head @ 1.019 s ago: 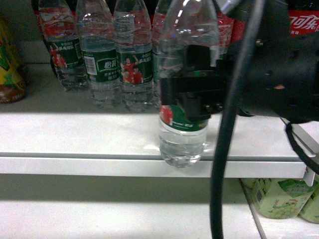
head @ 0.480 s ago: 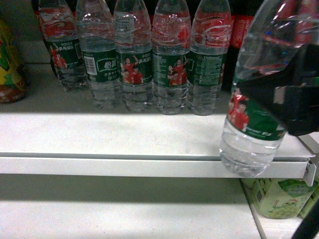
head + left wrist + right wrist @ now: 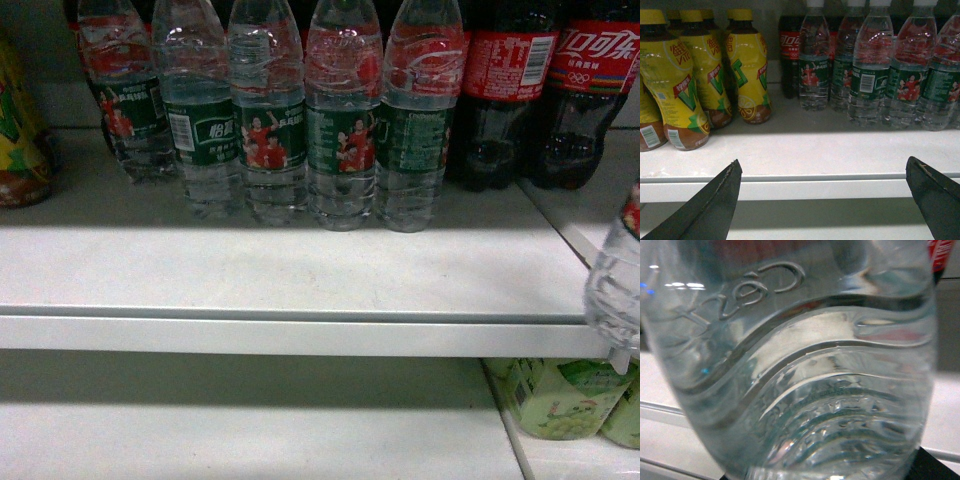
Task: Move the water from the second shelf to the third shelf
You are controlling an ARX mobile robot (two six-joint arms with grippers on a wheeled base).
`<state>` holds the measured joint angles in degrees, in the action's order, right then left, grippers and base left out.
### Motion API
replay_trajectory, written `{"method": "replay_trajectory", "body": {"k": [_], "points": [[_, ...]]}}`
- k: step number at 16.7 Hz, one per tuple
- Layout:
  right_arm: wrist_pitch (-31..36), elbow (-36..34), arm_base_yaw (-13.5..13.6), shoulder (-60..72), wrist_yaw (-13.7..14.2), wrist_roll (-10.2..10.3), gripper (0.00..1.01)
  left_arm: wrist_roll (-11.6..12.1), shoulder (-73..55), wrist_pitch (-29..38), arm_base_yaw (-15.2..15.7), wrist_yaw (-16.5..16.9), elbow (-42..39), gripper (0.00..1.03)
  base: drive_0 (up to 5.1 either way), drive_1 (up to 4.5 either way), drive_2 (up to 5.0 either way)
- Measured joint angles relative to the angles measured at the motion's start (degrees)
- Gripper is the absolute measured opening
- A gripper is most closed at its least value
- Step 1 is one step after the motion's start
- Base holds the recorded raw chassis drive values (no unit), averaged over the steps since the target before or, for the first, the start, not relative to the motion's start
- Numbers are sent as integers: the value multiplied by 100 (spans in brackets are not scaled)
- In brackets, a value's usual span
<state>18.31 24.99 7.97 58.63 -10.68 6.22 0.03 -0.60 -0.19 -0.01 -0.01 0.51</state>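
- Right gripper unseen apart from a dark corner; grip state impossible to tell, though water bottle fills its wrist view.
- Same bottle at head view's right edge, beside white shelf lip.
- Left gripper spread wide, empty.

The water, a clear ribbed plastic bottle, shows only its lower body at the right end of the white shelf, beyond the shelf's front edge. It fills the right wrist view.
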Motion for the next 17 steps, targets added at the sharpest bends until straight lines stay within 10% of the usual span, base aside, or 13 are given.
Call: {"method": "replay_trajectory", "body": {"k": [12, 17], "points": [[-1338, -640, -1532, -2476, -717, 20, 41, 0, 0, 0, 0, 0, 0, 98, 0, 0, 0], [-1528, -693, -1700, -2638, -774, 129, 41, 0, 0, 0, 0, 0, 0, 98, 0, 0, 0]]}}
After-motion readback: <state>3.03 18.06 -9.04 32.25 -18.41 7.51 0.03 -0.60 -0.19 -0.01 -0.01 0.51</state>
